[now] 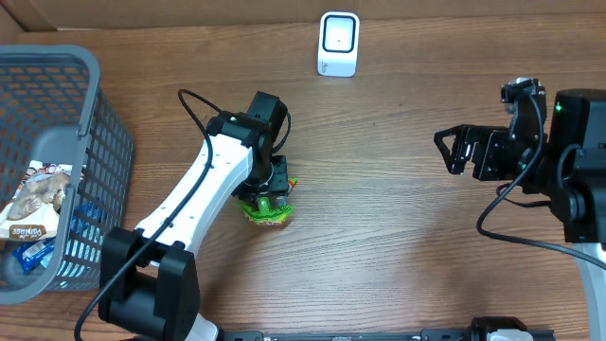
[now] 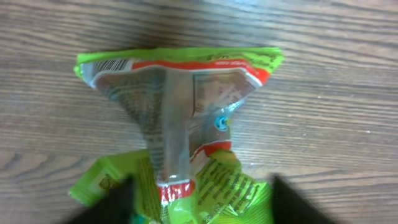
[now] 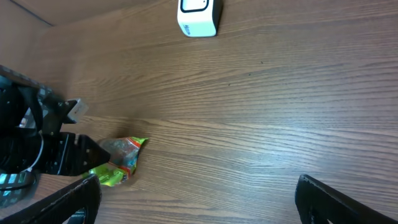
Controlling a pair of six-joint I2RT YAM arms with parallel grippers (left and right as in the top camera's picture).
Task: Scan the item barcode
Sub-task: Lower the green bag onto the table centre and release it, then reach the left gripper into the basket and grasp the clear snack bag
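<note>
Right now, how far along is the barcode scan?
Done: the green packet lies on the table, outside the basket, barcode face up. In hand: nothing; the left gripper hangs over it with jaws apart, the right gripper open and clear. Left: packet sits apart from the scanner, so the scan looks undone.

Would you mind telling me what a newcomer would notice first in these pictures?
A bright green snack packet lies mid-table, with the left hand right over it. A white scanner stands at the far edge, and a grey basket holding other snacks sits at the left.
</note>
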